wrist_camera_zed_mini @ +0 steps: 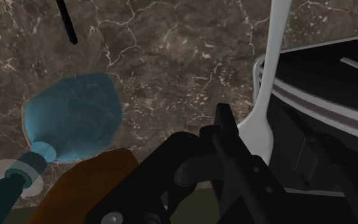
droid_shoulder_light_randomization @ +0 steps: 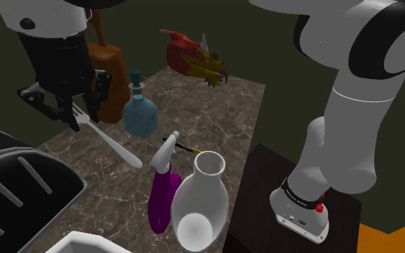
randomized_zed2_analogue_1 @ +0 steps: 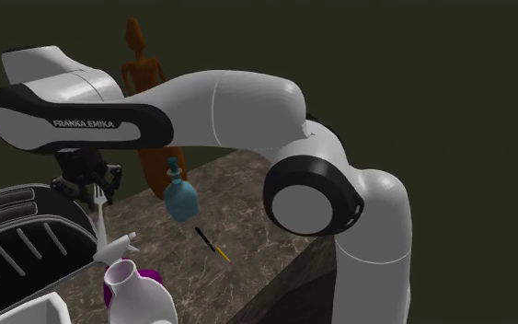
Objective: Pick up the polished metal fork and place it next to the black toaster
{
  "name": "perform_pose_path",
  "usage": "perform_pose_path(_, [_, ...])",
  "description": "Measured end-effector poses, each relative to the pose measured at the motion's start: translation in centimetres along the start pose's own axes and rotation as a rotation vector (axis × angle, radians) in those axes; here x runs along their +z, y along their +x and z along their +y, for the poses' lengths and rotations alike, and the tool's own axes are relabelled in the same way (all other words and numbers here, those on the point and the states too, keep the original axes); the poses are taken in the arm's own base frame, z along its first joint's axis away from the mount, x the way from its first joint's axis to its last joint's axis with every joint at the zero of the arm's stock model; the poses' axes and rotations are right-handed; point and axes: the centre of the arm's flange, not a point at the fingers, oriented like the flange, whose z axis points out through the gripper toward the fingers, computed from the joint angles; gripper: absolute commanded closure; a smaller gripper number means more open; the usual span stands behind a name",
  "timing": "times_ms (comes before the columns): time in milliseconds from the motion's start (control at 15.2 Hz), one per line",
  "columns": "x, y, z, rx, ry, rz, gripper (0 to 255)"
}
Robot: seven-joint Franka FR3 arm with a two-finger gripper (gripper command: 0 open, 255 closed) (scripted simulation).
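A pale, shiny fork hangs slanted above the marble counter, its tines clasped in my black gripper and its handle pointing down toward the spray bottle. The gripper is shut on the fork's head. The black toaster with its grey slots sits just below and to the shoulder view's left of the gripper. In the second exterior view the fork hangs from the gripper right beside the toaster. Seen from the wrist, the fork runs along the toaster's edge.
A blue glass bottle and a brown figurine stand close behind the gripper. A purple spray bottle, a white vase and a black-and-yellow pen lie nearer the front. A red dragon-like figure sits at the far edge.
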Motion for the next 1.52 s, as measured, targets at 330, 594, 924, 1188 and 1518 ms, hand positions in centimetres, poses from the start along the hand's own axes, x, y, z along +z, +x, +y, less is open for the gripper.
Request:
perform_pose_path(330, [2.7, -0.2, 0.2, 0.000, 0.000, 0.000, 255])
perform_pose_path(594, [4.8, -0.3, 0.1, 0.000, 0.000, 0.000, 255])
perform_pose_path(924, [7.3, -0.3, 0.2, 0.000, 0.000, 0.000, 255])
perform_pose_path(1188, [9.5, -0.4, 0.1, 0.000, 0.000, 0.000, 255])
perform_pose_path(1518, [12.2, -0.5, 0.2, 0.000, 0.000, 0.000, 255])
